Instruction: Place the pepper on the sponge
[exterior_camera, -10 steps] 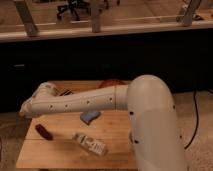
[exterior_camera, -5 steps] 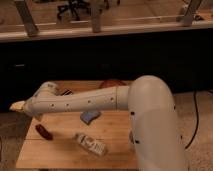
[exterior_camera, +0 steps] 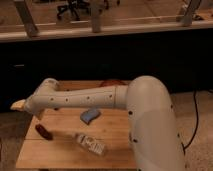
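The pepper (exterior_camera: 44, 131), a small dark red tapered piece, lies on the wooden table (exterior_camera: 115, 150) near its left edge. The sponge (exterior_camera: 90, 115), a blue-grey block, rests near the table's middle, to the right of the pepper and apart from it. My white arm reaches from the right across the table. Its gripper (exterior_camera: 35, 113) hangs at the arm's left end, just above and slightly left of the pepper. Nothing shows it holding the pepper.
A whitish printed bottle (exterior_camera: 91, 143) lies on its side in front of the sponge. An orange-red bowl (exterior_camera: 112, 82) peeks out behind the arm at the table's back. A dark low wall runs behind the table, and a cable (exterior_camera: 196, 120) trails on the floor at the right.
The gripper at the arm's left end has opened wider, and a tan tip now shows beyond the table's left edge. Pepper, sponge and bottle have not moved.
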Robot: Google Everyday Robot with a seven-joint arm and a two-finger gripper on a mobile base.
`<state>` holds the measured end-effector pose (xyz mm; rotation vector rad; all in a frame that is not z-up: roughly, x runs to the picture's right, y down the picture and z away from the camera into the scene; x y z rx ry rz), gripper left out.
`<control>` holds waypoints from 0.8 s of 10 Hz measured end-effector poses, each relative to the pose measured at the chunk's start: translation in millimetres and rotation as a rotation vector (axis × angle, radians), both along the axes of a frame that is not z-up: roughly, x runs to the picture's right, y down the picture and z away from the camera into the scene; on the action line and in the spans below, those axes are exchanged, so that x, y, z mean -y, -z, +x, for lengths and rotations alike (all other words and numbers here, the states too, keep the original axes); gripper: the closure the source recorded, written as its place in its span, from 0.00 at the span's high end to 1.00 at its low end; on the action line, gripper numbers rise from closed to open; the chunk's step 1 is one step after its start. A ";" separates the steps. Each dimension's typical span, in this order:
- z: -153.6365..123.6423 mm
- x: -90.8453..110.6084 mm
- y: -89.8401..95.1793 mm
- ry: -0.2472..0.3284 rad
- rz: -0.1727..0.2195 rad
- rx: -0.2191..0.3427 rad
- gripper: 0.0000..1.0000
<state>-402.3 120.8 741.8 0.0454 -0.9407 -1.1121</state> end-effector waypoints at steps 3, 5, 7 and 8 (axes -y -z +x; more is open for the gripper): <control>0.1 -1.7 -7.1 0.078 -0.003 -0.035 0.80; -0.7 -5.7 -13.9 0.144 -0.001 -0.063 0.80; 2.5 -13.2 -26.3 0.220 -0.013 -0.094 0.80; 5.0 -15.0 -30.5 0.241 -0.019 -0.100 0.80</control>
